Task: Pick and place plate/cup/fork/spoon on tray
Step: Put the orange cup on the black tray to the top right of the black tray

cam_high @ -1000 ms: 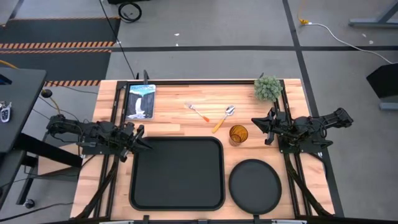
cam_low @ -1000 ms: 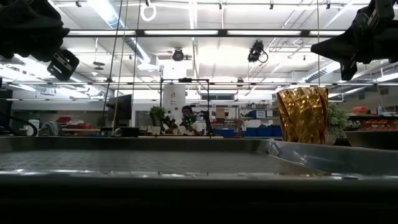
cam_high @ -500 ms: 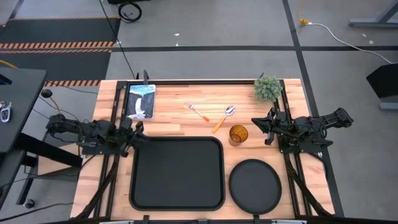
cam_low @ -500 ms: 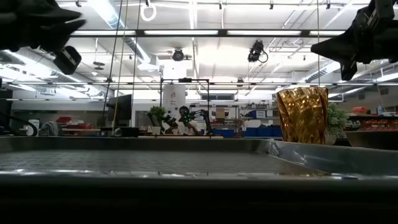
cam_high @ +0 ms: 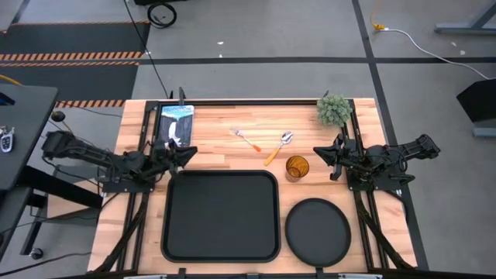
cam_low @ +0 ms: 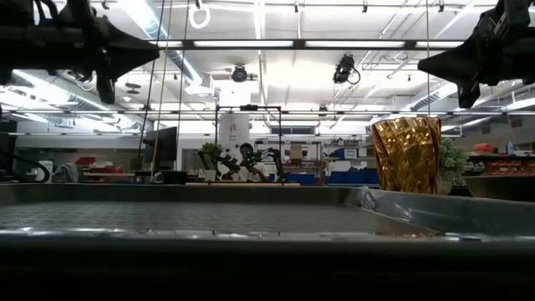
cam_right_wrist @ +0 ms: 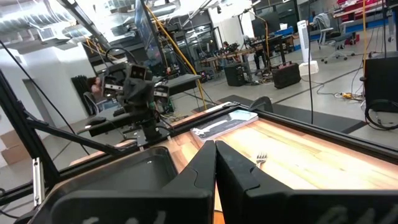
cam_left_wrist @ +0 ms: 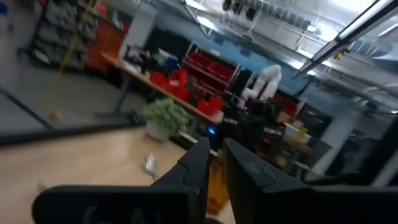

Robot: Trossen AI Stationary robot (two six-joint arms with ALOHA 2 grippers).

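Note:
The black tray (cam_high: 221, 215) lies at the table's near middle, with the round black plate (cam_high: 318, 229) to its right. The amber cup (cam_high: 297, 167) stands upright beyond the plate and also shows in the low view (cam_low: 407, 155). The fork (cam_high: 246, 140) and the spoon (cam_high: 277, 147) lie flat on the wood beyond the tray. My left gripper (cam_high: 191, 151) is shut and empty in the air by the tray's far left corner. My right gripper (cam_high: 315, 152) is shut and empty, in the air just right of the cup.
A small potted plant (cam_high: 335, 110) stands at the far right corner. A flat picture book (cam_high: 174, 124) lies at the far left, just beyond my left gripper. Bare wood lies between the book and the fork.
My left gripper has risen and swung toward the table's far edge and a little to the right, from beside the tray's left rim to its far left corner, tipping up to point across the table. My right arm and all the objects have kept still.

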